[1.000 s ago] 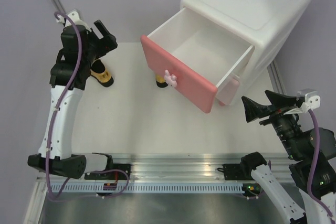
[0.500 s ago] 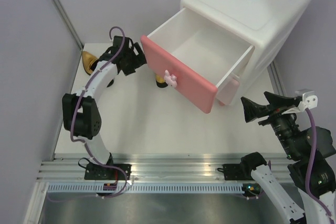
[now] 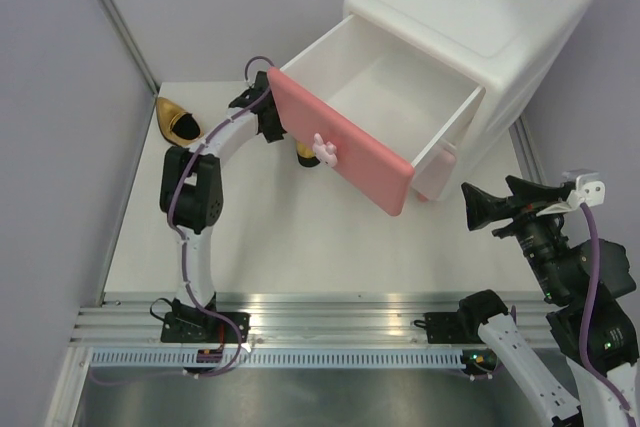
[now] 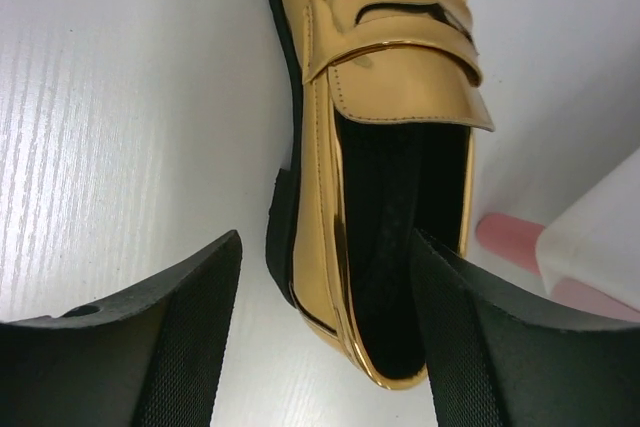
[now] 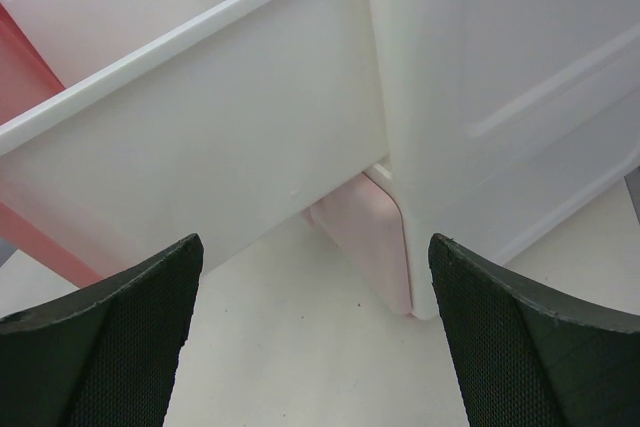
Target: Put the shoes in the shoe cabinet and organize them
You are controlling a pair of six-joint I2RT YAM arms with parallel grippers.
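The white shoe cabinet (image 3: 480, 7) stands at the back right with its top drawer (image 3: 400, 97) pulled out and nothing inside. One gold shoe (image 3: 178, 122) lies at the far left. A second gold shoe (image 3: 305, 155) (image 4: 400, 77) pokes out from under the pink drawer front (image 3: 340, 142). My left gripper (image 3: 268, 119) (image 4: 325, 242) is open, its jaws on either side of that shoe's heel end; a gap shows at the left finger (image 4: 190, 317). My right gripper (image 3: 490, 197) (image 5: 315, 247) hangs open and holds nothing, beside the cabinet's near corner.
A bunny knob (image 3: 322, 149) sits on the drawer front. The lower pink drawer (image 5: 365, 237) is shut, under the open one. A pink cabinet foot (image 4: 505, 237) is just right of the shoe. Grey walls close in the table at left and back.
My left arm has swung from the left side out to the drawer front's left end, uncovering the far-left gold shoe. Its jaws have narrowed. The right arm has stayed put.
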